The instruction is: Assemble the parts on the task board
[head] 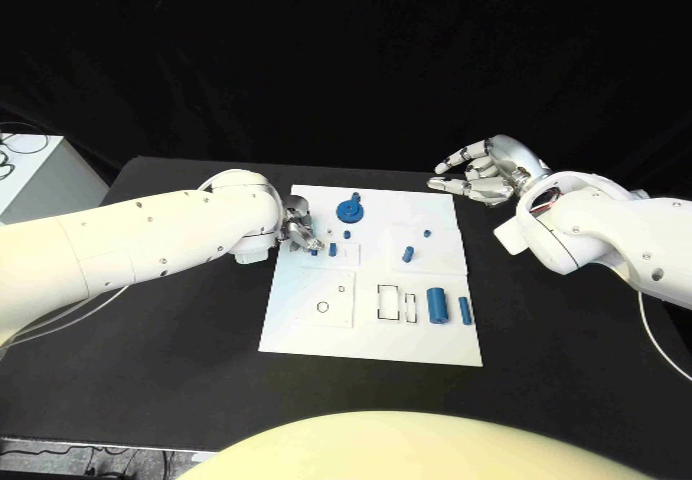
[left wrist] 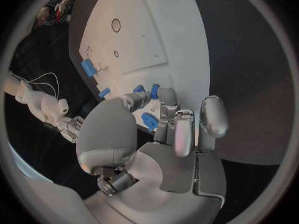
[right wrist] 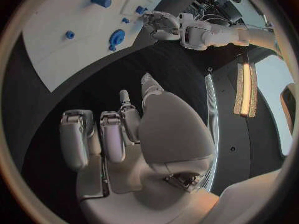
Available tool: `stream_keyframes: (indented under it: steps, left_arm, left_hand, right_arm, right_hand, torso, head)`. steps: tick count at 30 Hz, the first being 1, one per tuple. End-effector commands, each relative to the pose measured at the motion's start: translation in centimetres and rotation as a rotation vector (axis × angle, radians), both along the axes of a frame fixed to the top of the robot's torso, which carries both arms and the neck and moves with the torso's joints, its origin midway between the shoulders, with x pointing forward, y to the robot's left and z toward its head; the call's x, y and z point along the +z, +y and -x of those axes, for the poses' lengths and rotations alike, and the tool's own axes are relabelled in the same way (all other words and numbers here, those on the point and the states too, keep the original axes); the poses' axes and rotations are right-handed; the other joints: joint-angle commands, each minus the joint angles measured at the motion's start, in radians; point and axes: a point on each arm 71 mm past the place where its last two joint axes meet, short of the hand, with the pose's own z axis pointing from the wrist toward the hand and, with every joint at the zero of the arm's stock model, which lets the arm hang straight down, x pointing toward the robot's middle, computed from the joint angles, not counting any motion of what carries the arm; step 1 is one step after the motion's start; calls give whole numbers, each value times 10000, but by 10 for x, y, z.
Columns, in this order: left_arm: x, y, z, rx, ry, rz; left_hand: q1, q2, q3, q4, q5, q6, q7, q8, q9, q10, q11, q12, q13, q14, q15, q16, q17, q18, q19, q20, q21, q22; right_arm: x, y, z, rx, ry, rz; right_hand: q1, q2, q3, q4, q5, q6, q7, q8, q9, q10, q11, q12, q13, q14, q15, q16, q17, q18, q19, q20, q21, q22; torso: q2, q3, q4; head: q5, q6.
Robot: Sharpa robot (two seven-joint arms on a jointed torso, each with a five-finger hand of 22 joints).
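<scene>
Left hand [head: 300, 226] is down at the left edge of the white task board [head: 368, 335], fingers curled over a small blue part [left wrist: 149, 120] that sits right between the fingertips; whether it is actually pinched, I cannot tell. Just beyond it on the board stands the round blue gear-like part [head: 349, 210]. Right hand [head: 486, 170] hangs off the board's far-right corner, fingers loosely spread, holding nothing. Two blue cylinders [head: 437, 303] lie well apart from both hands.

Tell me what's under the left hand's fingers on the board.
The left hand is at the task board's left edge, its fingertips among small blue parts. Whether it pinches one cannot be told; the board beneath the fingers is covered.
</scene>
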Motion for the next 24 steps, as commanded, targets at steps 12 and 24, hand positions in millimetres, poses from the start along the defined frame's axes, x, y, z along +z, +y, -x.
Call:
stream_keyframes:
  steps: [12,24]
  left_arm:
    - [-6,0,2,-91,347,-60]
    - [-4,6,-1,113,0,-53]
  left_hand:
    - [-5,-4,-980,467,-16,29,100,-76,-83,-109,-2,70,-36,909,-43,26,2324,-38,15,-47,-67,-10]
    - [-189,31,-1748,516,-12,26,118,-131,-153,-187,14,12,-162,871,-32,-12,2238,-16,-45,-40,-133,-99]
  right_arm:
    - [0,1,1,171,-23,21]
    - [0,1,1,173,-18,20]
  right_hand:
    - [-65,41,-60,17,-30,-88,0,59,16,-90,-6,-42,882,902,-48,-70,2145,146,674,-26,-73,2086]
    - [-75,42,-65,20,-30,-92,0,61,15,-93,-6,-46,878,901,-48,-72,2140,148,670,-27,-84,2080]
  torso:
    - [1,0,-4]
    - [2,-7,-1]
  head:
    - [-17,2]
    - [-26,17]
